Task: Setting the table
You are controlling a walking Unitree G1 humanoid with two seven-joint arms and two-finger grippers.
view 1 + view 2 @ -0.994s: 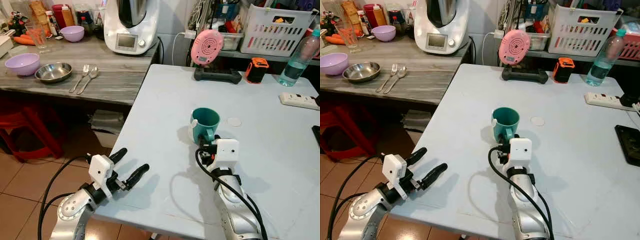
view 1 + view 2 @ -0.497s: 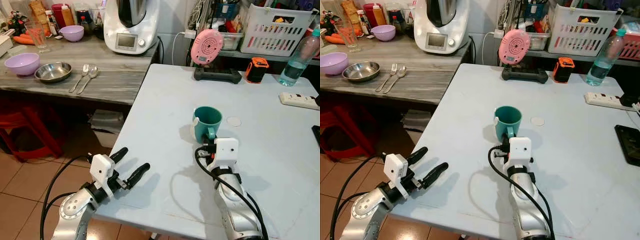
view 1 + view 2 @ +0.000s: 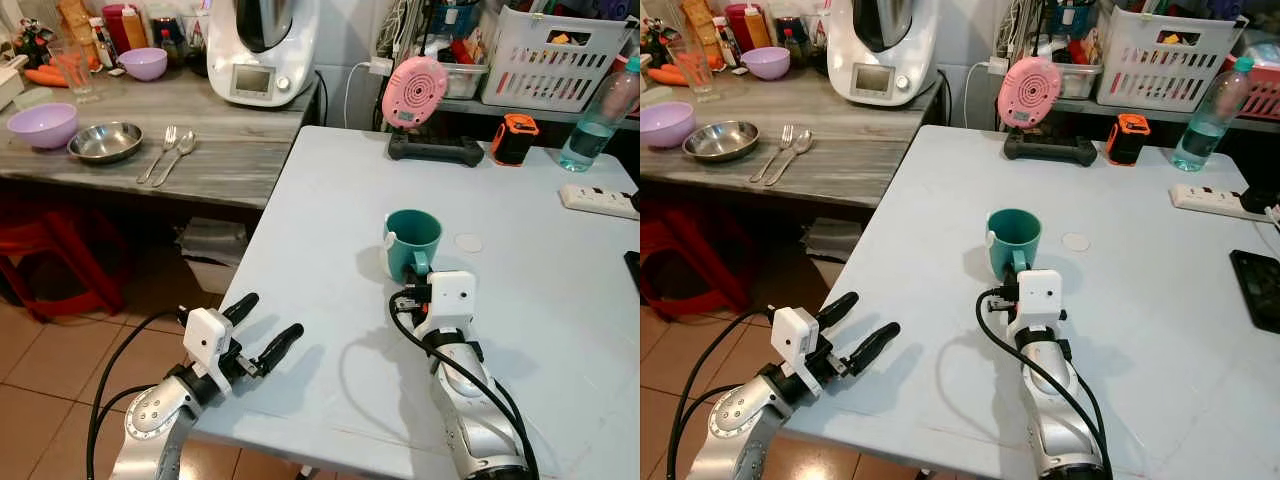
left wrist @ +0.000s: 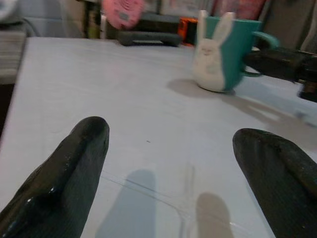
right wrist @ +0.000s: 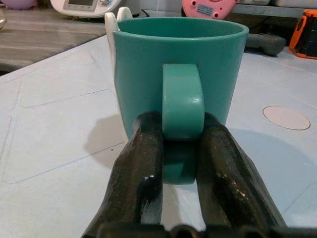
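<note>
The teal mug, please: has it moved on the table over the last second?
Barely, if at all: the teal mug stands just left of the round white disc, as before.

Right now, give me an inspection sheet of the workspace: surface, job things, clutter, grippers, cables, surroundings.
Surface: pale table, bare near the front edge.
Job's things: teal mug upright mid-table, handle toward the robot; bowl, steel dish, fork and spoon on the side counter.
Clutter: pink gadget on a black stand, orange device, bottle, round coaster.
Grippers: right gripper pinches the mug's handle; left gripper open at the table's front-left corner, holding nothing.
Cables: black cable loops on both arms; power strip at the right edge.
Surroundings: kitchen machine, white basket, tiled floor.
</note>
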